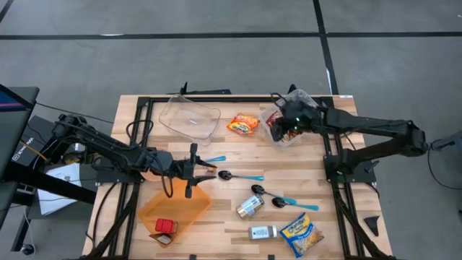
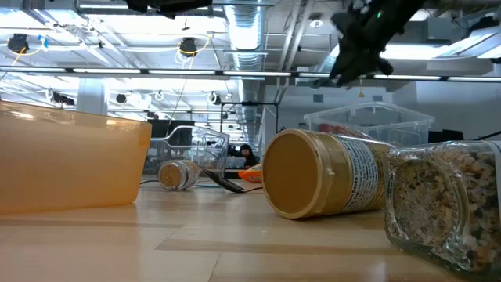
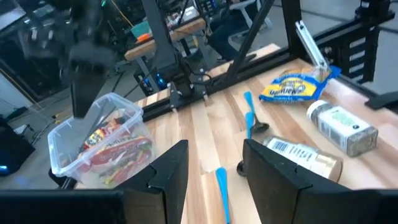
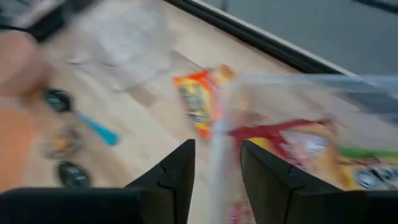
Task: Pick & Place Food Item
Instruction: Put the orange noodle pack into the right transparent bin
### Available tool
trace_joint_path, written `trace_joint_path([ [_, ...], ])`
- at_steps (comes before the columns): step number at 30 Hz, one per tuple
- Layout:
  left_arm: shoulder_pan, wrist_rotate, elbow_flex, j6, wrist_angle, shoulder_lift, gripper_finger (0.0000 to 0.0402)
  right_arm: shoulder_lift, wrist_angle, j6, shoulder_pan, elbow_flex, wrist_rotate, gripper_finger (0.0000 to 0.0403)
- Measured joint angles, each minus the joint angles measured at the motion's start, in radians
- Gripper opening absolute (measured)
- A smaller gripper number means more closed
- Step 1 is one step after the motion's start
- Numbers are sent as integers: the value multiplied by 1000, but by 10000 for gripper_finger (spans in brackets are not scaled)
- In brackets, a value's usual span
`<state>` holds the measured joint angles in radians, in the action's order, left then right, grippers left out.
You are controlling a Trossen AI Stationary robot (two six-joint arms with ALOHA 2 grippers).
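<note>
A clear tub (image 1: pixel 285 133) holding several snack packets stands at the table's far right; the left wrist view shows it too (image 3: pixel 102 146). My right gripper (image 1: pixel 283 128) hangs above it, partly open, tilted down, clear of the rim in the low view (image 2: pixel 338 77); nothing sits between its fingers (image 4: pixel 217 162). An orange snack packet (image 1: pixel 243 124) lies flat left of the tub. My left gripper (image 1: pixel 211 170) hovers partly open and nearly level over the table's middle, with nothing between its fingers (image 3: pixel 214 162).
An empty clear tub (image 1: pixel 190 117) stands at the far left, and an orange tray (image 1: pixel 177 206) with a red item (image 1: pixel 165 226) at the near left. Blue-handled spoons (image 1: pixel 242 176), two jars (image 1: pixel 250 207) (image 1: pixel 263 232) and a yellow-blue bag (image 1: pixel 302 232) lie near the front.
</note>
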<state>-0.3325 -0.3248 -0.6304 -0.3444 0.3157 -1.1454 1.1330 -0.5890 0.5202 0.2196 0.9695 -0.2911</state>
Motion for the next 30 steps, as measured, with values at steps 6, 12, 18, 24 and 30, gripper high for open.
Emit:
trace_joint_path([
  [6,-27,-1,0,-81,-48,0,145,-16,66,3,-287,0,-90,123],
  [12,-49,-1,0,-95,-7,0,145,42,184,3,-614,-2,-228,123],
  [18,-49,-1,0,-86,12,0,145,77,269,3,-845,0,-418,123],
  [24,-48,-1,0,-67,29,0,145,59,296,-13,-962,0,-524,123],
  [30,-48,0,0,-67,48,0,145,57,293,-15,-1000,0,-597,123],
])
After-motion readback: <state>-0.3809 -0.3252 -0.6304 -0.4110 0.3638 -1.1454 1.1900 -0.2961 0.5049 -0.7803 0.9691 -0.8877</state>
